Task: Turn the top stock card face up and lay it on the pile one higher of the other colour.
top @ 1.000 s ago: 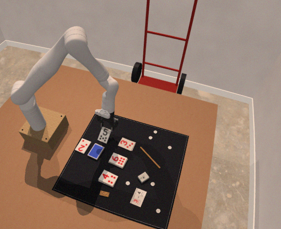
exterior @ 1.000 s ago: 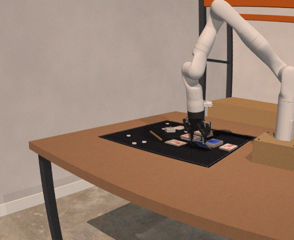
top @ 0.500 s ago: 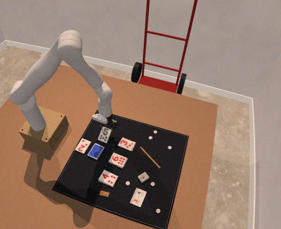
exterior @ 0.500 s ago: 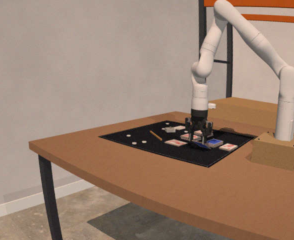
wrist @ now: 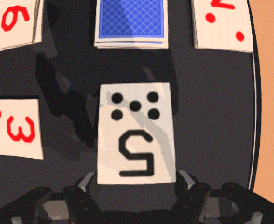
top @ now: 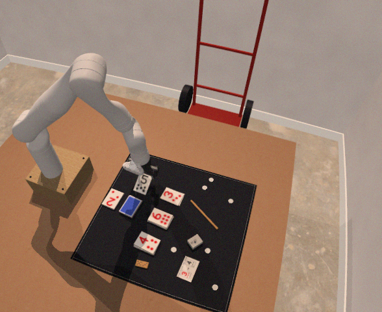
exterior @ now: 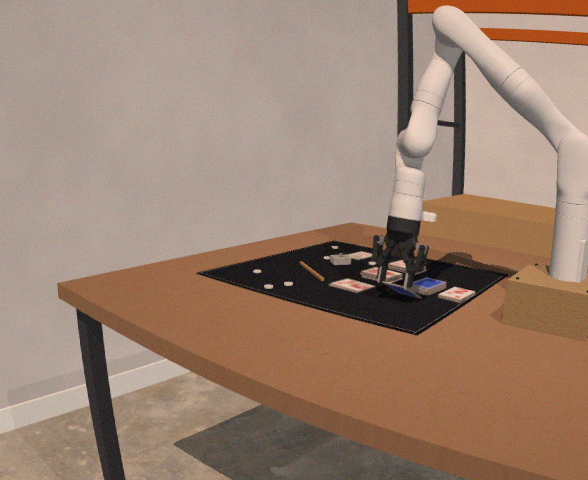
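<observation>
The black 5 card (top: 142, 184) (exterior: 400, 290) (wrist: 109, 149) is tilted. Its 5 faces the wrist camera and its blue underside shows in the exterior view. My gripper (exterior: 395, 284) (wrist: 136, 183) is shut on the card's side edges near its raised end; whether the low end touches the mat is unclear. The face-down blue stock (top: 130, 206) (exterior: 428, 285) (wrist: 131, 19) lies beside it. Face up lie a red 2 (top: 113, 198) (exterior: 456, 294) (wrist: 223, 28), red 3 (top: 172, 196) (exterior: 351, 285) (wrist: 16, 131), red 6 (top: 160, 218) (wrist: 16, 28) and red 4 (top: 147, 243).
On the black mat (top: 99, 234) lie a wooden stick (top: 204, 214), a grey box (top: 195, 242), a small printed card (top: 188, 268), a tan domino (top: 141, 264) and several white discs. The arm's wooden base block (top: 60, 174) (exterior: 547, 304) stands beyond the 2.
</observation>
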Available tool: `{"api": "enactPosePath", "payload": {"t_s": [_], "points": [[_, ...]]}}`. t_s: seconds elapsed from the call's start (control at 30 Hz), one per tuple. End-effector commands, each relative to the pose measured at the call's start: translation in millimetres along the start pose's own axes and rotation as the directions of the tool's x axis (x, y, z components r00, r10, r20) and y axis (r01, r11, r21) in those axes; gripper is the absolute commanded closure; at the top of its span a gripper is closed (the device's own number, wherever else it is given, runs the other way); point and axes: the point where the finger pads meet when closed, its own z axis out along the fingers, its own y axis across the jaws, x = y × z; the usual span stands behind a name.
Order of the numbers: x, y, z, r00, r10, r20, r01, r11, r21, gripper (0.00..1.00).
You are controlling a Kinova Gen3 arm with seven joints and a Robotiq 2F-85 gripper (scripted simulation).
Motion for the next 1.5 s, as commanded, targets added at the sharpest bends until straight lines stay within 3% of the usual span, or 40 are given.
{"api": "enactPosePath", "payload": {"t_s": [0.0, 0.53, 1.47], "points": [[11.4, -2.7, -0.1, 0.999, 0.03, 0.012, -0.03, 1.0, -0.003, 0.29], [12.7, -2.6, 2.8, 0.992, 0.03, 0.119, -0.03, 1.0, -0.003, 0.29], [13.4, -2.6, 4.6, 0.982, 0.03, 0.186, -0.03, 1.0, -0.002, 0.29]]}}
